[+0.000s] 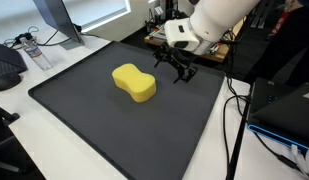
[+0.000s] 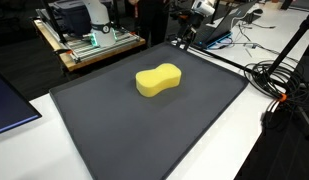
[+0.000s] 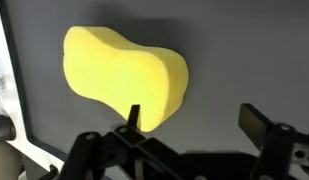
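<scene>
A yellow, peanut-shaped sponge [image 1: 134, 83] lies on the dark grey mat [image 1: 94, 120]; it also shows in the other exterior view as the sponge [image 2: 158, 80] and fills the upper left of the wrist view as the sponge [image 3: 124, 75]. My gripper [image 1: 177, 70] hovers well above the mat beside the sponge's right end, jaws spread wide with nothing between them. In the wrist view the gripper [image 3: 194, 120] has one fingertip [image 3: 134, 117] in front of the sponge's edge and the other over bare mat. In the exterior view from the opposite side the gripper [image 2: 186, 38] is small and far.
A water bottle [image 1: 32, 50] and a monitor stand [image 1: 56, 25] sit beyond the mat's far corner. Black cables [image 1: 234, 110] run along the white table beside the mat. A wooden cart [image 2: 89, 45] with equipment stands behind; more cables [image 2: 279, 85] lie at the mat's side.
</scene>
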You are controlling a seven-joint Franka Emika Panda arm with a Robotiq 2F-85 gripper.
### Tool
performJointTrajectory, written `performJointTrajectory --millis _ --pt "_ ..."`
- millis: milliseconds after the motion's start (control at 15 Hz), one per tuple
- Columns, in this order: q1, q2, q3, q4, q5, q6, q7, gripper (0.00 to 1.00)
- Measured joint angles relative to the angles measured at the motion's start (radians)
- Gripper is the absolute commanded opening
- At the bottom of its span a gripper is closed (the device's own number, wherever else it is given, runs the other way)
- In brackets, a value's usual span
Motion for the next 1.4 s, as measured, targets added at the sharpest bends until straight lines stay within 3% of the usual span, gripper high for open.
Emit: performJointTrajectory --millis 267,667,1067,1400 --pt "0.027 0.014 -0.003 -0.020 -0.040 0.029 -0.017 1.00" --pt "0.023 -0.043 -0.021 -0.199 -0.117 0.194 -0.008 1.00" --pt "0.006 -0.205 -0.036 -0.446 -0.284 0.347 0.097 1.00" --pt "-0.060 -0.370 -0.036 -0.648 -0.487 0.492 0.216 1.00"
